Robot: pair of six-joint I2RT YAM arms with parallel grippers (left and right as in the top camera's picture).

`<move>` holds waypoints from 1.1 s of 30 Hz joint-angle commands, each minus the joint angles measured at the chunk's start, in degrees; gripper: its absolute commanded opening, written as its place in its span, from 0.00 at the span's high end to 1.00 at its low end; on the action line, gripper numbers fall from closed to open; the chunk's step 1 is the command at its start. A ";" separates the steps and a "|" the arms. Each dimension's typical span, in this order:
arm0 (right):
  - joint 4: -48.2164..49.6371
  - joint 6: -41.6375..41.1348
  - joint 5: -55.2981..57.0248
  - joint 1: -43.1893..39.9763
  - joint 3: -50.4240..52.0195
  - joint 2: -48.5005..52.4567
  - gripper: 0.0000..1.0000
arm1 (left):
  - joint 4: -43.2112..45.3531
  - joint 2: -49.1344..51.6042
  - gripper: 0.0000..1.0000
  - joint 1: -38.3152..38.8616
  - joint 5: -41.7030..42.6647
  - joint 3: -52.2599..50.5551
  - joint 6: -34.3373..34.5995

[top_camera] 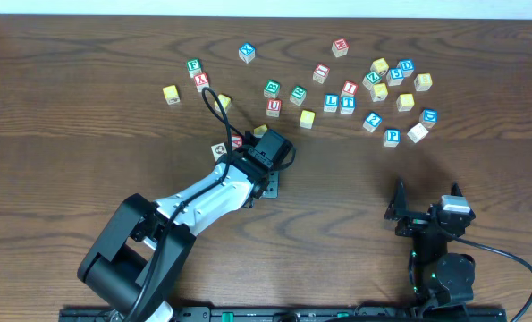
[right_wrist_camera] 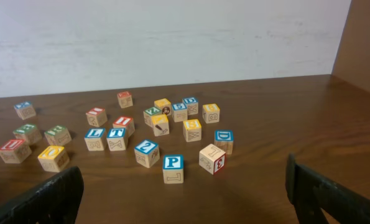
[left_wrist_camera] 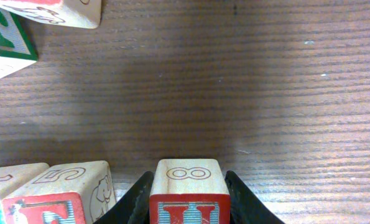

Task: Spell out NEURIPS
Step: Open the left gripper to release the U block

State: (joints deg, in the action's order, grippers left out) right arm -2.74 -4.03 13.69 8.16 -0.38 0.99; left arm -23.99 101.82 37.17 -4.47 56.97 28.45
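Left pincer (left_wrist_camera: 189,202), arm stretched forward, grips a red-lettered cube (left_wrist_camera: 189,177); right pincer (top_camera: 426,192) wide.

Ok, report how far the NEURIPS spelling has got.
Done: at most a start; two cubes lie beside the left gripper. In hand: that gripper is shut on a red-lettered cube. Left: the I cube and P cube sit scattered, unplaced; the right gripper is open, idle.
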 commanded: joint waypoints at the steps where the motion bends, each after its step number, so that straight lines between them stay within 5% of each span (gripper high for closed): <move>1: -0.26 0.48 0.07 0.07 0.07 -0.11 0.01 | -0.09 0.92 0.76 -0.24 -1.81 -0.63 -0.13; 8: -0.26 0.48 0.09 0.07 0.07 -0.11 0.01 | -0.33 0.92 0.76 -0.24 -1.81 -0.63 -0.13; 16: -0.26 0.48 0.09 0.07 0.07 -0.11 0.01 | -0.35 0.92 0.51 -0.24 -1.77 -0.63 -0.13; 33: -0.26 0.48 0.09 0.07 0.07 -0.11 0.01 | -0.33 -0.76 0.50 -0.24 -0.48 1.57 -0.37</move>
State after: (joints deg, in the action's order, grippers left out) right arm -2.74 -4.03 13.69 8.16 -0.40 1.02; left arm -24.08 101.82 37.17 -4.86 56.97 28.45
